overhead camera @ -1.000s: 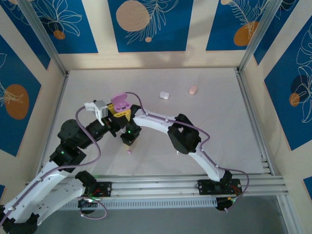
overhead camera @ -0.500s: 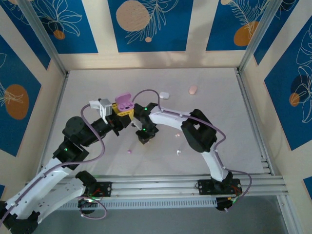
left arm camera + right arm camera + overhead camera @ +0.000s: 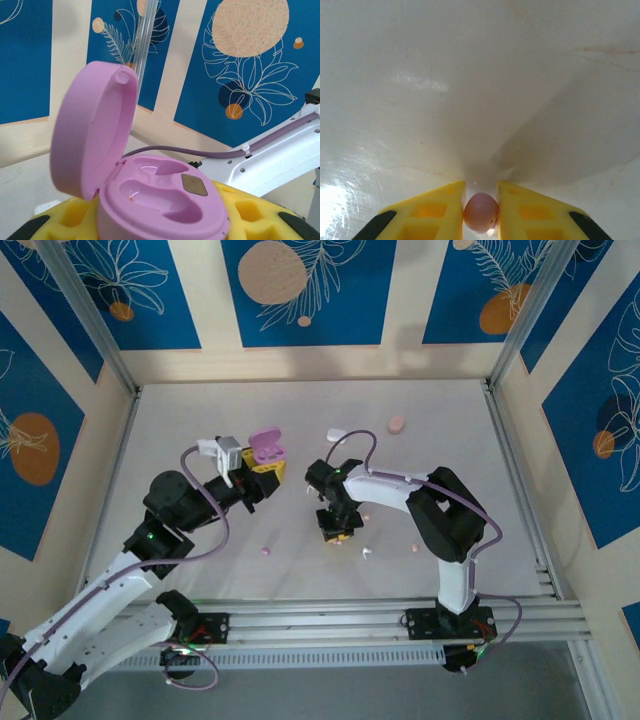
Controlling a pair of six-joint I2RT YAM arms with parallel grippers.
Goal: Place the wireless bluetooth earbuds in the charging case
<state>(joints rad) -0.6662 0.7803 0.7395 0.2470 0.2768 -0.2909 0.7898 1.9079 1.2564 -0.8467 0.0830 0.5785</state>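
Barely started: left gripper (image 3: 262, 471) clamped on the open purple case (image 3: 160, 200), both wells empty; right gripper (image 3: 338, 529) pinching one earbud (image 3: 480, 212) just above the table (image 3: 450, 440), loose buds (image 3: 265, 551) scattered there.

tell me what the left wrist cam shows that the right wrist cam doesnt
Left wrist: the open purple charging case in the left gripper, lid up, both wells apparently empty, blue patterned wall behind. Right wrist: a small pinkish earbud pinched in the right gripper, white table beyond. Both: yellow fingers closed on a task item.
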